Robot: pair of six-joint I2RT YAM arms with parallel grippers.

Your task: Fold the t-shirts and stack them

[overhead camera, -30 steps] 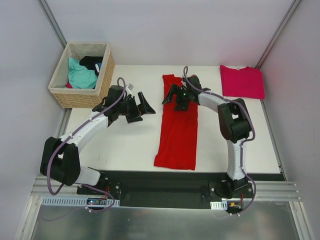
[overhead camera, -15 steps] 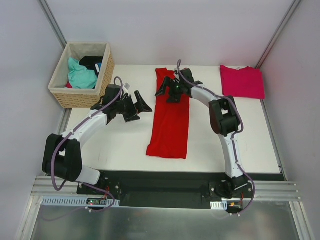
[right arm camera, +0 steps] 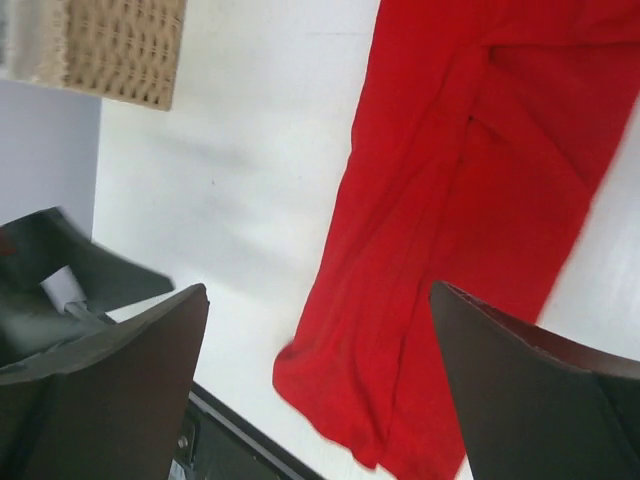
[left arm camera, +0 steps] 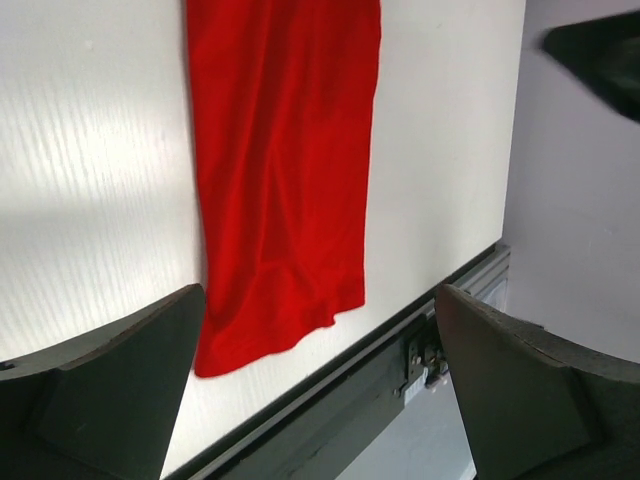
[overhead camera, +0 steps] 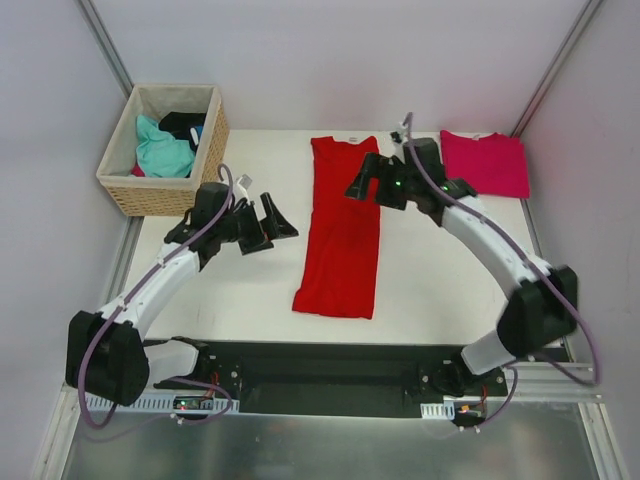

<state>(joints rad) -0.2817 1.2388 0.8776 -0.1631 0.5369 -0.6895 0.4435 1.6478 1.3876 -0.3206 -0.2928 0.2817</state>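
The red t-shirt [overhead camera: 340, 228] lies as a long narrow folded strip in the middle of the table; it also shows in the left wrist view [left arm camera: 285, 160] and the right wrist view [right arm camera: 470, 220]. The magenta-pink t-shirt [overhead camera: 484, 162] lies folded flat at the back right. My left gripper [overhead camera: 268, 226] is open and empty, left of the red strip. My right gripper [overhead camera: 365, 181] is open and empty, above the strip's upper right edge.
A wicker basket [overhead camera: 166, 150] with teal and black clothes stands at the back left corner. The table's front edge and a black rail [overhead camera: 330, 360] run below the red shirt's lower end.
The red shirt was dragged left and back, then let go. My right gripper has lifted off it and moved right. My left arm has drawn back slightly.
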